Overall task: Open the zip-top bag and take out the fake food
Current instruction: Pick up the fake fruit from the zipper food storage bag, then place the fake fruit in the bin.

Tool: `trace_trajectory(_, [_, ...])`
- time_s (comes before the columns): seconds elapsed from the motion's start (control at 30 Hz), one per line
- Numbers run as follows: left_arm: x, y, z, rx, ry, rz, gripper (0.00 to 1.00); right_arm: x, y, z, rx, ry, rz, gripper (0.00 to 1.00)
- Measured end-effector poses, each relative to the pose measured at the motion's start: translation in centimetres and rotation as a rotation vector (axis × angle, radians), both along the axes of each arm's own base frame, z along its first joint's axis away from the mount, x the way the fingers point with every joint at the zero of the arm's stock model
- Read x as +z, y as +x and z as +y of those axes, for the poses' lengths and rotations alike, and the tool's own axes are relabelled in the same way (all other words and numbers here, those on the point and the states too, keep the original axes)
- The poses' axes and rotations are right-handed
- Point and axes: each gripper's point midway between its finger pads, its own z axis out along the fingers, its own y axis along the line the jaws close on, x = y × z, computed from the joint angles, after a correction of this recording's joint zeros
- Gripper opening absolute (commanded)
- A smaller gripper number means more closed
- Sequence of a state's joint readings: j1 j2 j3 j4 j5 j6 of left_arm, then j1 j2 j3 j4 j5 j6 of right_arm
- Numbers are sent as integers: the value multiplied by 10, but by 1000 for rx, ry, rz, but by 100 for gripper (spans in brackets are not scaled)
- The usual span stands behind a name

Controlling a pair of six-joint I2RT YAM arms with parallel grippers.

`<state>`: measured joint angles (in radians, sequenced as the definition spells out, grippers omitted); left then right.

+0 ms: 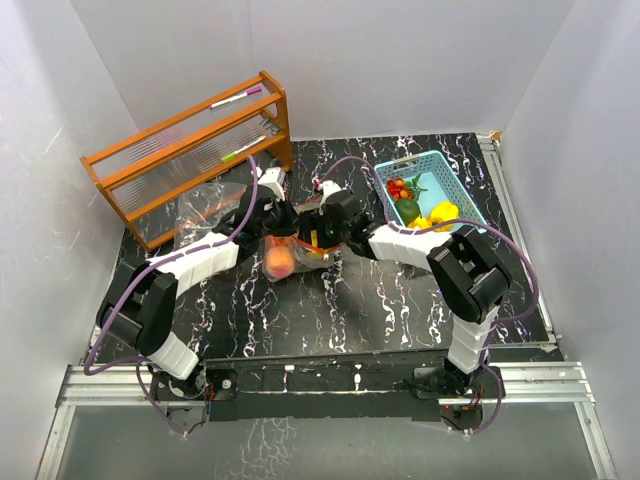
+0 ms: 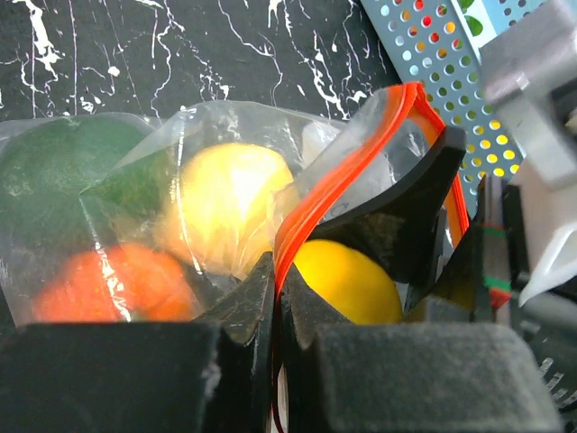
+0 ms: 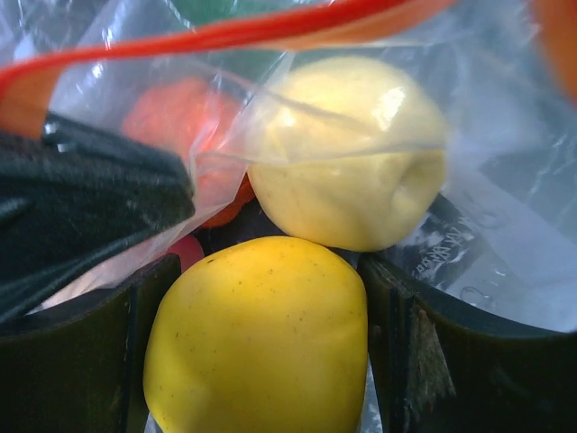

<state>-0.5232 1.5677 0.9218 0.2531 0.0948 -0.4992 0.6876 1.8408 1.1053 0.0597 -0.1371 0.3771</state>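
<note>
The clear zip-top bag (image 1: 285, 255) with a red zip rim (image 2: 347, 171) lies at mid-table, mouth open. My left gripper (image 2: 275, 271) is shut on the red rim; in the top view it (image 1: 283, 222) is at the bag's far side. My right gripper (image 3: 261, 298) reaches into the mouth and is shut on a bright yellow fruit (image 3: 257, 343), which also shows in the left wrist view (image 2: 347, 280). Inside the bag lie a pale yellow fruit (image 3: 347, 158), an orange one (image 2: 113, 284) and a green one (image 2: 63, 176). In the top view the right gripper (image 1: 312, 240) is at the bag's right.
A light blue basket (image 1: 455, 170) at the back right holds red, green and yellow fake food. An orange wooden rack (image 1: 190, 150) with marker pens stands at the back left, with crumpled clear plastic (image 1: 200, 215) in front of it.
</note>
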Motion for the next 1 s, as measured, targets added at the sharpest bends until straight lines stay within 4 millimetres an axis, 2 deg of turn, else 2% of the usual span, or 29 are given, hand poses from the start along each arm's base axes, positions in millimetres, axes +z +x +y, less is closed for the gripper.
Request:
trace_trajectory(0.17, [2, 2, 0, 4, -5, -10, 0, 17, 20, -9, -35, 3, -32, 35])
trace_trajectory(0.37, [5, 4, -2, 1, -17, -21, 0, 38, 26, -19, -57, 20, -59, 35])
trace_trajectory(0.47, [7, 5, -2, 5, -20, -28, 0, 57, 28, -24, -65, 38, -91, 35])
trace_trajectory(0.63, [4, 1, -7, -15, -28, -13, 0, 109, 34, -38, -104, 102, -192, 35])
trace_trajectory(0.7, [1, 0, -9, -22, -26, -5, 0, 133, 34, -47, -123, 134, -243, 35])
trace_trajectory(0.8, [0, -1, -9, -26, -25, -1, 0, 154, 33, -66, -157, 161, -289, 34])
trace_trajectory(0.9, [0, -2, -9, -26, -25, 0, 0, 167, 36, -84, -192, 175, -319, 35])
trace_trajectory(1.0, [-1, -2, -9, -26, -25, 0, 0, 170, 39, -100, -224, 173, -334, 35])
